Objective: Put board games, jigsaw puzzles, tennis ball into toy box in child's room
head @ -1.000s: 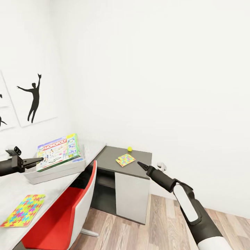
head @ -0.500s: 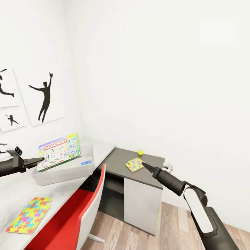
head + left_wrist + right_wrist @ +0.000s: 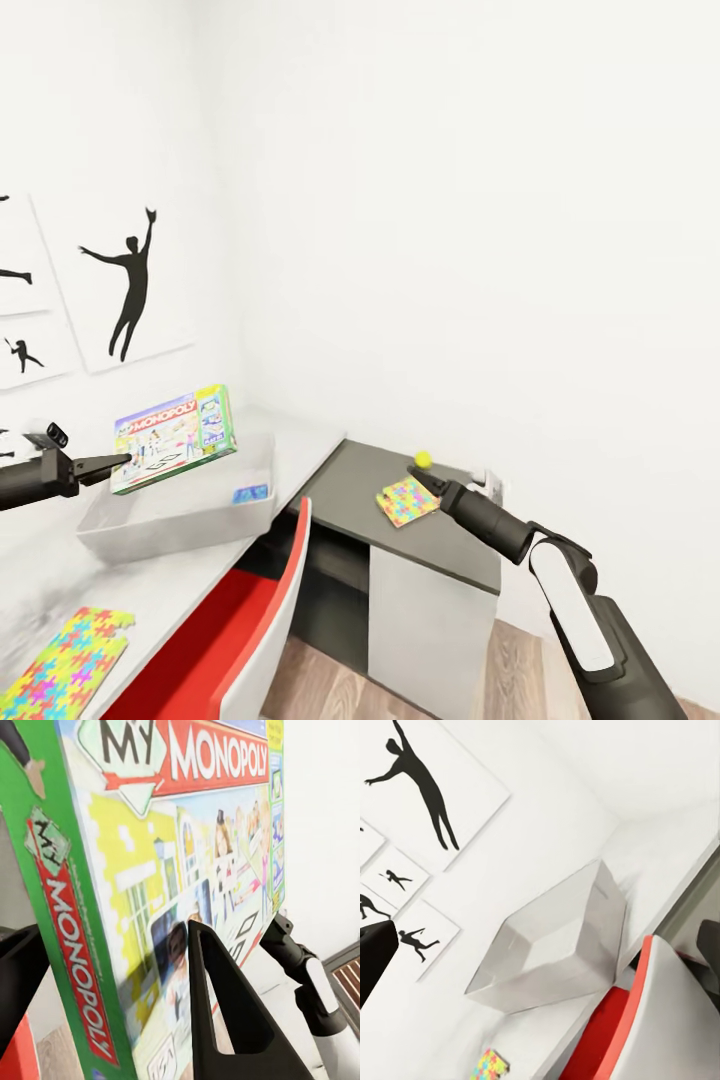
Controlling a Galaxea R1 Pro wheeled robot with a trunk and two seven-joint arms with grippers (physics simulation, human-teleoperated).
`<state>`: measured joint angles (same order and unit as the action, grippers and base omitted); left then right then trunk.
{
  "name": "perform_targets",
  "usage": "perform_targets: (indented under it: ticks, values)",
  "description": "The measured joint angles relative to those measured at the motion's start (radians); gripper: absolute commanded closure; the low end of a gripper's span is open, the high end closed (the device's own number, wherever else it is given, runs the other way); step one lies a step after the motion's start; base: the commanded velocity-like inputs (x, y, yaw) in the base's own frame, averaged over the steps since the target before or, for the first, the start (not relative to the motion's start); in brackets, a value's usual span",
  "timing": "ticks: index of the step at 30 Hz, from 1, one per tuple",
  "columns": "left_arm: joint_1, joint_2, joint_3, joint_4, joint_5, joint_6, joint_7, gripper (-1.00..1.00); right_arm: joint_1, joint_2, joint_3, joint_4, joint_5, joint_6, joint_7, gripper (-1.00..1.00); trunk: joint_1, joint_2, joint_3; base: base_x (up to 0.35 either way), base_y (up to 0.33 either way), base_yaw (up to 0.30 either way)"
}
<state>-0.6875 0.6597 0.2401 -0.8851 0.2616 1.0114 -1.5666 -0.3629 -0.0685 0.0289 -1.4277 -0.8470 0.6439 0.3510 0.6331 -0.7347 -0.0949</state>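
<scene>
Left pincer (image 3: 118, 462) clamped on a flat cardboard Monopoly box (image 3: 176, 437), held tilted above the smooth grey toy box (image 3: 180, 510) on the light surface (image 3: 160, 590). Right pincer (image 3: 418, 477) near the round yellow ball (image 3: 423, 459) and bumpy-patterned square puzzle (image 3: 407, 500) on the dark wing; cannot tell if clenched.

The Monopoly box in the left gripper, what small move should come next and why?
Probably lower it and let go. The Monopoly box is pinched by the left gripper, one edge tilted up above the toy box, which has a blue box inside. Easing it down flat should seat it in the bin.
</scene>
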Motion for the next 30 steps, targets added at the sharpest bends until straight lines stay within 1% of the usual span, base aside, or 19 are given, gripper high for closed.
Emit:
perform_targets:
  ticks: [8,15,18,24,30]
  values:
    - [0.000,-0.002,0.000,0.000,0.002,0.000,0.000,1.00,0.000,0.000,0.000,0.000,0.001,0.000,-0.001,-1.00,0.000,0.000,0.006,0.297,-0.188,0.239]
    - [0.000,-0.010,0.000,0.000,0.000,0.000,0.000,1.00,0.000,-0.001,0.000,0.000,0.000,0.000,0.000,-1.00,0.000,0.000,0.007,0.283,-0.175,0.069]
    - [0.000,-0.012,0.000,-0.001,0.001,0.000,0.000,1.00,0.000,0.000,0.000,0.000,0.001,0.000,0.001,-1.00,0.000,0.000,0.008,0.269,-0.056,0.119]
    - [0.000,-0.012,0.000,-0.001,0.000,0.000,0.000,1.00,0.000,0.000,0.000,0.000,0.002,0.000,0.001,-1.00,0.000,0.000,0.010,0.257,-0.013,0.236]
    - [0.000,-0.012,0.001,-0.001,0.000,0.000,0.000,1.00,0.000,0.000,0.000,0.000,0.002,0.000,0.002,-1.00,0.000,0.000,0.013,0.092,-0.001,0.270]
